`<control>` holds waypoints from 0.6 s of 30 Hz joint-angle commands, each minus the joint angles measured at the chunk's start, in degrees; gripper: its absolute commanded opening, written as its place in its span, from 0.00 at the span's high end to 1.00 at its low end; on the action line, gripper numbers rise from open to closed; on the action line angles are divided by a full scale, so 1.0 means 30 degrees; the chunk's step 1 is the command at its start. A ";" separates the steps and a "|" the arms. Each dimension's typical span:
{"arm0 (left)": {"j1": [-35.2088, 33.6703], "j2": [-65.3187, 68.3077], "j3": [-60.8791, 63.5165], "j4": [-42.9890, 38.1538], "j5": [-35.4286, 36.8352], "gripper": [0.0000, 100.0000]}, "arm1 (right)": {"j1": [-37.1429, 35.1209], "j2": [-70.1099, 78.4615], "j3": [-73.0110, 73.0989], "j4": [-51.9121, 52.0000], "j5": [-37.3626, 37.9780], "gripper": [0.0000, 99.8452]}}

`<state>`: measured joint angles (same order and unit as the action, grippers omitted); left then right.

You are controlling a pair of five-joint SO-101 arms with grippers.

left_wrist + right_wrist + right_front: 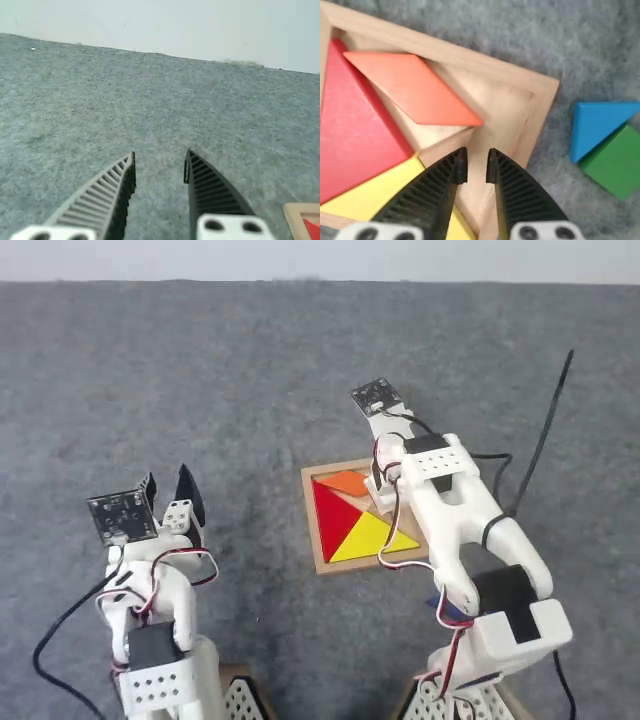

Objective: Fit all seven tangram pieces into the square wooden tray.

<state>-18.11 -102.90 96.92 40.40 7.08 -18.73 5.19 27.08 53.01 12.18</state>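
The right end effector [476, 167] is hovering over the tray [540, 100], barely parted, gripping nothing. The red triangle [350, 130], yellow triangle [375, 192] and orange parallelogram [415, 90] are lying inside, the blue triangle [595, 125] and green piece [615, 162] outside on the desk [150, 100] — the left end effector [160, 170] is gaping open

Two grippers: left gripper [160, 167], right gripper [476, 165]. One wooden tray [540, 100]. Six coloured pieces: three in the tray around the right jaws' tips, one red triangle [350, 135], one yellow triangle [370, 197], one orange parallelogram [412, 90]; three off the tray to those jaws' side, one blue triangle [595, 125], one green piece [615, 162], one dark blue piece
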 commanded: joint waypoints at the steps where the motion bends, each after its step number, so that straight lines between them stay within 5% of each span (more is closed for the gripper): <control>1: 0.0117 -0.0410 -0.0308 0.0059 -0.0234 0.85 | -0.1128 0.0015 -0.1495 -0.0190 -0.0147 0.93; 18: 0.0117 -0.0410 -0.0308 0.0059 -0.0234 0.85 | -0.1245 0.0044 -0.1377 0.0454 -0.0029 0.93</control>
<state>-18.11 -102.90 96.92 40.40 7.08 -25.05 5.89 25.67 53.10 12.18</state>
